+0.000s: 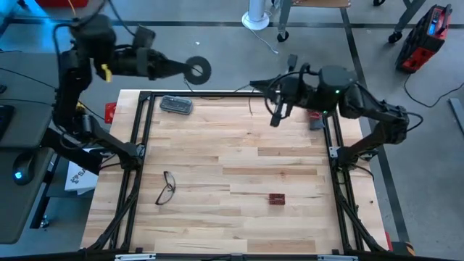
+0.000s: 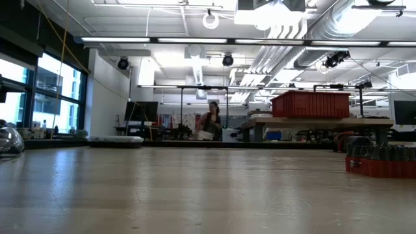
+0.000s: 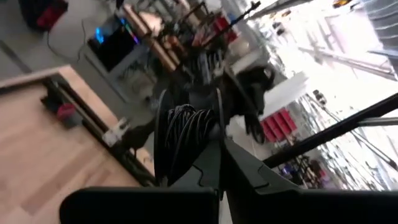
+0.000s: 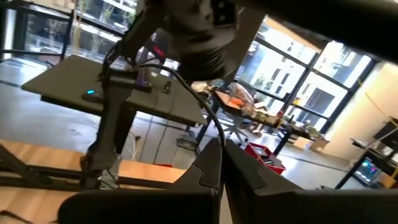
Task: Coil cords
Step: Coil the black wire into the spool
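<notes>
table [image 1: 239, 156]: pale wood, smooth | reel [image 1: 197, 69]: matt black plastic

Eyeglasses [image 1: 166, 188] near table's [image 1: 239, 163] left edge; small red block [image 1: 276, 199] right-centre; clear case [image 1: 176, 105] at far-left corner.

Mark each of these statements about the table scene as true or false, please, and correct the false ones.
1. The left gripper holds the round black reel above the table's far edge. True.
2. The eyeglasses lie beside the small red block, touching it. False: they lie apart, the eyeglasses near the left side of the table, the block toward the right.
3. The right gripper is shut, and a thin dark wire runs to it. True.
4. The reel is bare of wire. False: in the left wrist view dark wire is wound on it.
5. A person stands in the room beyond the table. True.
</notes>
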